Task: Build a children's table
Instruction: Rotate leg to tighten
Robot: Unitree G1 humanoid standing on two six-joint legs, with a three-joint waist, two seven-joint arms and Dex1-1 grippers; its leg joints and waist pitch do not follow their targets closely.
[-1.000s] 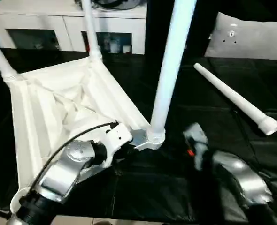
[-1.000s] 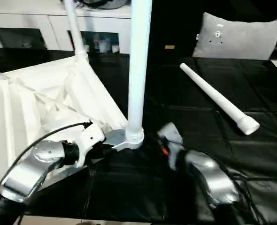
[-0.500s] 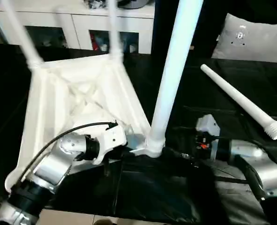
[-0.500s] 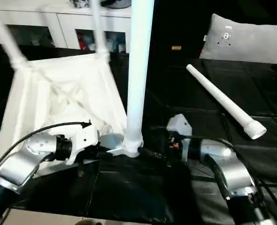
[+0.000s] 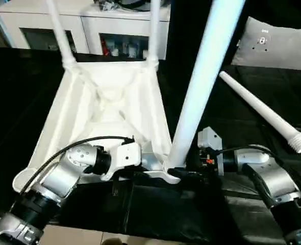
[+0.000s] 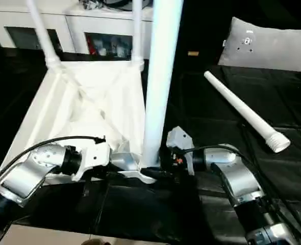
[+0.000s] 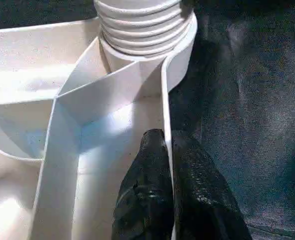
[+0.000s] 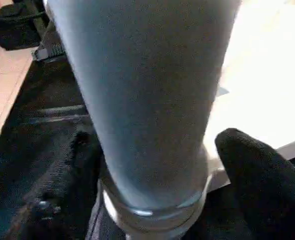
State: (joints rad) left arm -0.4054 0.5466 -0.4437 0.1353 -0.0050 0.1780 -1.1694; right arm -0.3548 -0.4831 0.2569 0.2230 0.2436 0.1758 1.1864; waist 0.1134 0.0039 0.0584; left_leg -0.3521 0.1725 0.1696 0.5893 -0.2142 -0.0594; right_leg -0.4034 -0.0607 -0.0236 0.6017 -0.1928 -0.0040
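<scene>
The children's table top [image 5: 109,107] lies upside down on the black surface, ribbed side up. Two legs [image 5: 58,30] [image 5: 154,30] stand in its far corner sockets. A third leg [image 5: 201,87] stands in the near right socket, leaning a little to the right. A loose leg [image 5: 260,112] lies to the right, threaded end nearest me. My left gripper [image 7: 165,137] is shut on the top's thin rim wall [image 7: 163,100] just beside that near socket. My right gripper [image 8: 157,145] is open, its fingers [image 8: 252,185] on either side of the near leg's base.
A grey-white cushion [image 5: 278,46] leans at the back right. A white cabinet [image 5: 89,25] runs along the back left. The black surface's front edge and pale floor [image 5: 89,237] lie just below my left forearm.
My right gripper has moved left, from beside the near leg to straddling its base. The table top's far end has swung to the right. My left gripper kept its hold on the rim.
</scene>
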